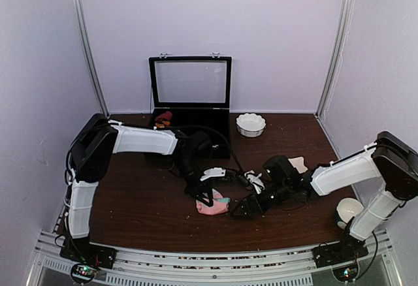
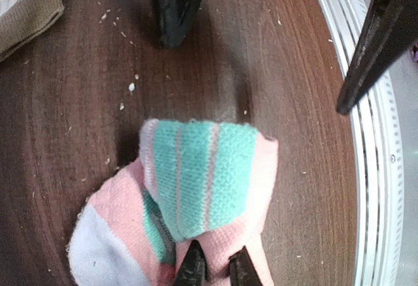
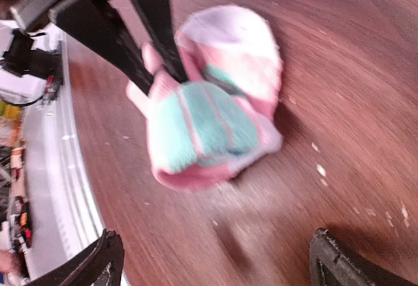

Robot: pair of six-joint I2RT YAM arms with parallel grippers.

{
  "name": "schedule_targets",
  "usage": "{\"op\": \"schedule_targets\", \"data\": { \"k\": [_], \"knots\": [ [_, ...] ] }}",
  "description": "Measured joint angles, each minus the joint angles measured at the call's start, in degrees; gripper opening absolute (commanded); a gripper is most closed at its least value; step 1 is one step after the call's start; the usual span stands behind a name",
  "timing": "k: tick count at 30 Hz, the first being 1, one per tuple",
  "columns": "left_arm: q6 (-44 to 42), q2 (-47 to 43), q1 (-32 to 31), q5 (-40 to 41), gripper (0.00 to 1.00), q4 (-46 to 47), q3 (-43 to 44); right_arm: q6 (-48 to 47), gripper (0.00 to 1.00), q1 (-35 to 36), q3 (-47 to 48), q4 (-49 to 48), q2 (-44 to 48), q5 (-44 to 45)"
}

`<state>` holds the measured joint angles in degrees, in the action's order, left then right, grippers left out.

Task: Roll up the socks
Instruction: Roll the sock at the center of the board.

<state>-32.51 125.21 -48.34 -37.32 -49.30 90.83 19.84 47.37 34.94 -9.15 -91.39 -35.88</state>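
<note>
One pinch only: left gripper (image 2: 217, 270) nips rolled-up pink-mint-white fabric sock (image 2: 196, 194); right gripper (image 3: 222, 263) spread wide, off it. Risk: roll may spring loose; short cream-beige sock (image 2: 26, 5) lies apart.

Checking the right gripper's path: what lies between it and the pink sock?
Only bare, crumb-flecked tabletop between right gripper and pink sock, per right wrist view.
</note>
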Motion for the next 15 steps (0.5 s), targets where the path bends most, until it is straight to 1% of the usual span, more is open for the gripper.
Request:
{"op": "schedule_targets", "data": {
  "k": [2, 4, 6, 8, 10, 12, 15],
  "knots": [
    [0.87, -0.85, 0.02, 0.15, 0.04, 0.96, -1.18, 0.52, 1.00, 1.64, -0.61, 2.67, 2.71, 3.93],
    [1.62, -1.84, 0.02, 0.70, 0.04, 1.97, -2.49, 1.18, 1.00, 4.50, -1.20, 6.47, 5.57, 10.12],
    [2.34, -3.13, 0.02, 1.73, 0.04, 2.95, -4.13, 1.57, 1.00, 8.41, -1.62, 10.12, 8.24, 17.86],
    [2.84, -4.57, 0.07, 2.95, 0.04, 3.69, -5.77, 1.68, 1.00, 12.72, -2.10, 12.92, 11.72, 27.54],
    [3.21, -5.75, 0.09, 4.20, 0.03, 4.35, -7.06, 2.25, 1.00, 14.93, -2.89, 12.98, 14.93, 33.66],
    [3.50, -6.56, 0.11, 5.25, 0.03, 4.72, -7.87, 3.43, 1.00, 15.13, -4.17, 11.50, 17.88, 39.30],
    [3.76, -7.13, 0.20, 5.90, 0.04, 5.11, -8.52, 3.87, 1.00, 13.46, -6.97, 5.97, 18.99, 41.00]
  ]
}}
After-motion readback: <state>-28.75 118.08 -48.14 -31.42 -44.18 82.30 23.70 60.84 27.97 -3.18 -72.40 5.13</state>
